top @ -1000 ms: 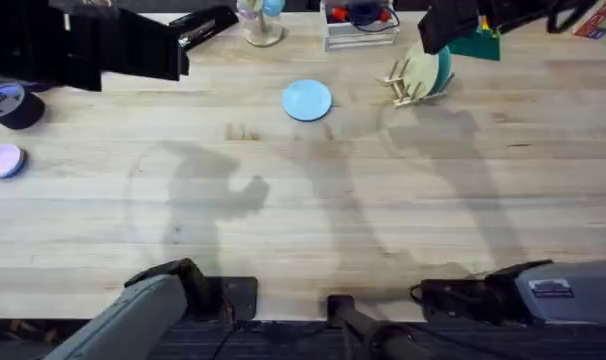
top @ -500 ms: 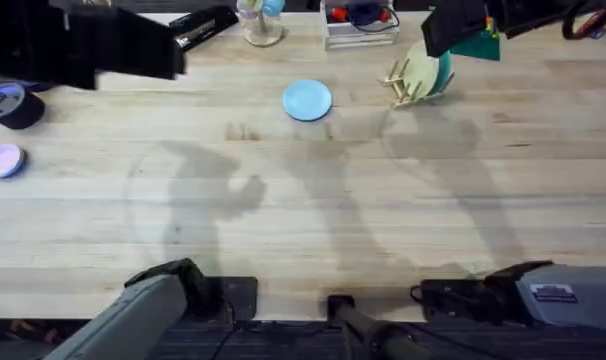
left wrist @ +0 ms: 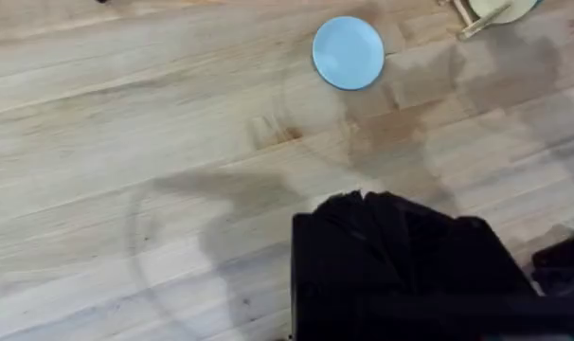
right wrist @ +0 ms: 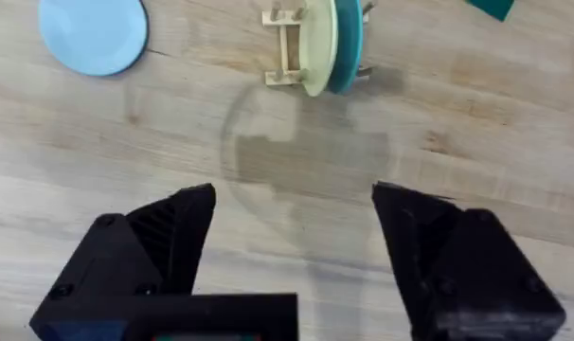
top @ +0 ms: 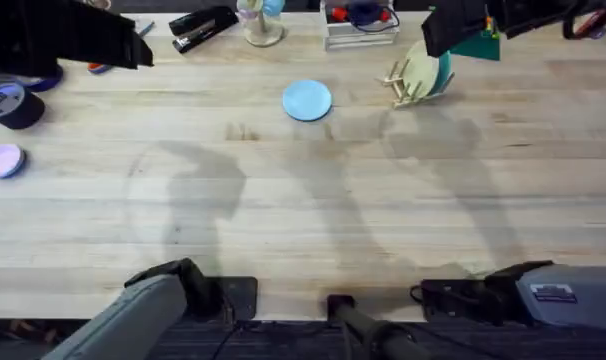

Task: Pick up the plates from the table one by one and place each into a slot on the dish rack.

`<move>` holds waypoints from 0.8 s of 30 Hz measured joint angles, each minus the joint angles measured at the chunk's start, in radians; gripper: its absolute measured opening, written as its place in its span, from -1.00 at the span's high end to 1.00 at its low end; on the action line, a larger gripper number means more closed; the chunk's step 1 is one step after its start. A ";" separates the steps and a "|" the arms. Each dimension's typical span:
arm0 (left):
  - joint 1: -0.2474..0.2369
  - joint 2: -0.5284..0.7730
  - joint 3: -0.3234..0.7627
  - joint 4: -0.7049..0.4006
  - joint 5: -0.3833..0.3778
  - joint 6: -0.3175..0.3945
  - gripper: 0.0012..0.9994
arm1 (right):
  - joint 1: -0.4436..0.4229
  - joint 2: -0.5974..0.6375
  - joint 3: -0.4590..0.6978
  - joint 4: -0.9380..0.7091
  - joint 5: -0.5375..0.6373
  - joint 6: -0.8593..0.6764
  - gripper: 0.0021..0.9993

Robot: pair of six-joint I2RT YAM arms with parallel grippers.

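Observation:
A light blue plate lies flat on the table, left of the dish rack. A cream plate and a teal plate stand upright in the rack's slots. In the right wrist view, my right gripper hangs open and empty above bare wood, short of the rack, with the cream plate and the blue plate in sight. My left gripper is high over the table, its fingers together and holding nothing, well away from the blue plate.
A pink disc and a dark tape roll sit at the left edge. A black stapler, a cup, a white wire tray and a green object line the far edge.
The left arm has closed its gripper, and its shadow on the table has shrunk. The right arm has barely moved. The plates and the rack have stayed put.

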 joint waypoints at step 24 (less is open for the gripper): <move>-0.241 0.583 0.000 0.315 0.151 -0.104 0.92 | 0.000 0.000 0.000 0.000 0.000 0.000 -0.99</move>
